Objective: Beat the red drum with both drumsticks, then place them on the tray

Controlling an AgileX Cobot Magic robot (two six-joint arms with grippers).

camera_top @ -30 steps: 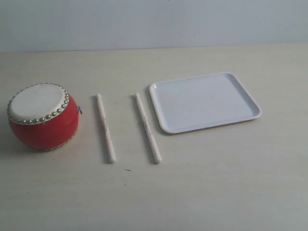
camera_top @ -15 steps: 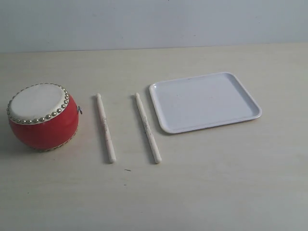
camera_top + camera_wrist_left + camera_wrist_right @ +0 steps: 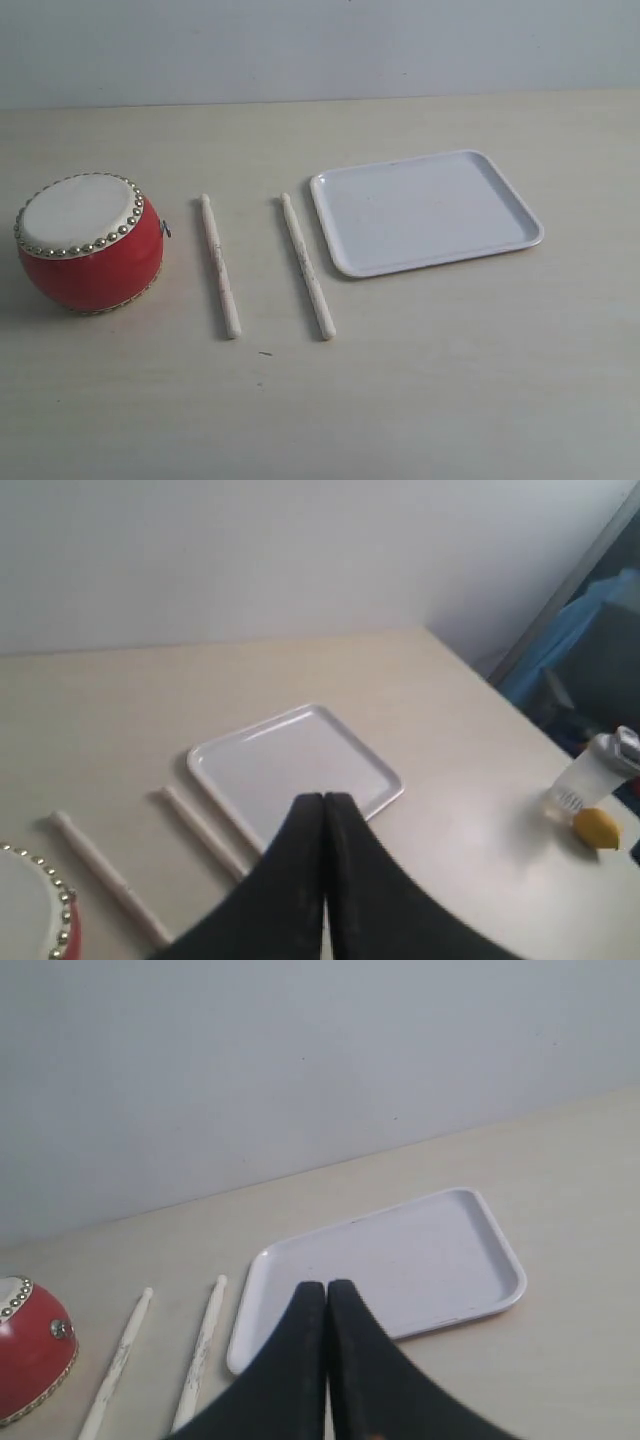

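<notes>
We find the left gripper (image 3: 325, 800) with both black fingers (image 3: 290, 870) pressed flat together on nothing, held above the table (image 3: 450, 780). The tray (image 3: 290, 755) lies just beyond the fingertips, the two drumsticks (image 3: 205, 832) lie side by side next to the tray, and the red drum (image 3: 35, 915) sits past the sticks. The right gripper (image 3: 327, 1288) matches this state, its fingers (image 3: 295, 1370) touching along their length and empty, with the tray ahead of the tips, the sticks off to one side and the drum farthest out.
</notes>
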